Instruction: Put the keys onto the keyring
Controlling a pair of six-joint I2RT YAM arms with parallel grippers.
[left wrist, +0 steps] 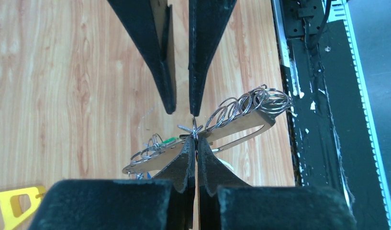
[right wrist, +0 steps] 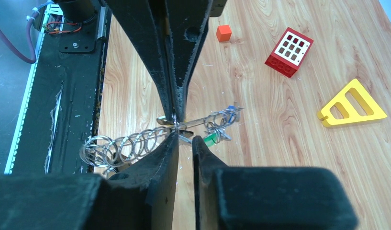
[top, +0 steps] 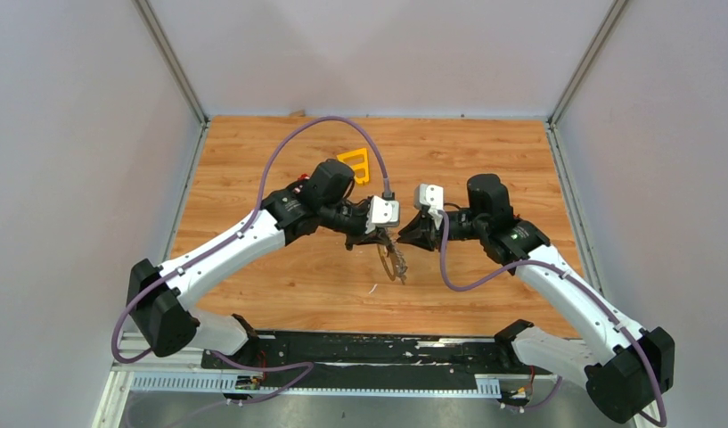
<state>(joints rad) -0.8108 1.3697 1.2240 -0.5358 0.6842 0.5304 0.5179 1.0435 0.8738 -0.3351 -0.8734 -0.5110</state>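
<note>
- Clamps the keyring (left wrist: 246,123) between the left fingers (left wrist: 184,163), pressed flat together on its rim about midway along, apparently clear of the table (top: 253,152).
- Shows the right fingers (right wrist: 157,167) slightly parted, tips just beside the keyring and meeting the left pair head-on across it. Nothing seen pinched in the narrow gap.
- Sets the keyring's long axis crosswise to both pairs of fingers: one end toward the black base rail (left wrist: 322,96), the other toward the yellow triangular frame (right wrist: 351,105).
- Bunches a coil of small split rings (left wrist: 251,103) at the rail end of the keyring.
- Clusters the keys (right wrist: 210,139), green and blue tags among them, at the frame end. Looks threaded on, though cannot tell for each key.
- Places both arms about equally near the keyring, with the left as holder and the right free. Probably leaves the next key to the right fingers, coming in square to the long axis and close beside the left tips.
- Demands care there: little room between the two pairs of tips, and a nudge could twist the keyring in its clamp.
- Finds no box, tray or bowl in view. Only the keyring holds anything.
- Leaves an orange block (right wrist: 224,32) and a red brick (right wrist: 289,51) on the table, well apart from the keyring and beyond its frame end.
</note>
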